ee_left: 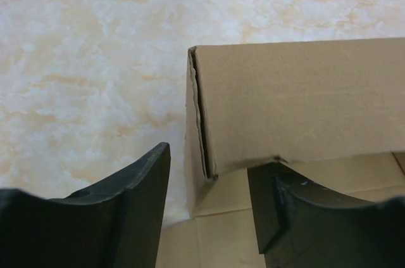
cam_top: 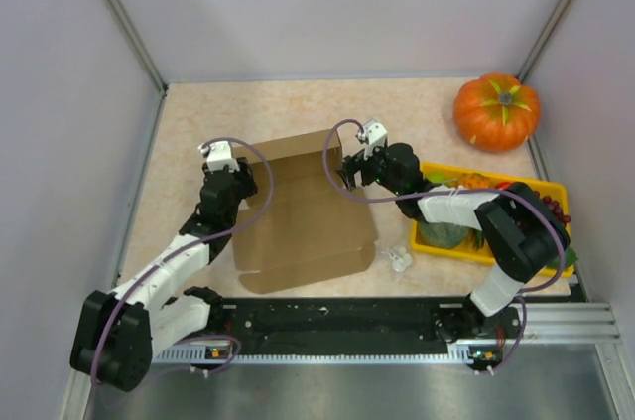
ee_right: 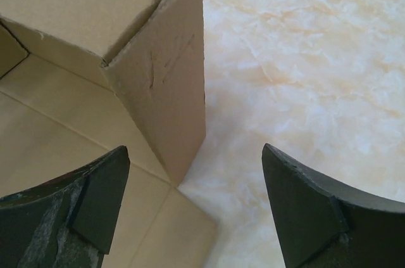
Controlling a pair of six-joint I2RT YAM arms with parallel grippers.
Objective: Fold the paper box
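Paper box [cam_top: 308, 226] is sitting part-folded, its far wall standing and its near panels lying flat. Left gripper [cam_top: 241, 180] and right gripper [cam_top: 348, 179] are straddling its far corners, both released.

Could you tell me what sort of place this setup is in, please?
Probably a robot lab enclosure: plain white walls box in a marble-patterned table, with props such as a pumpkin and a yellow tray.

Overhead and 2 close wrist views share paper box [cam_top: 308, 221].
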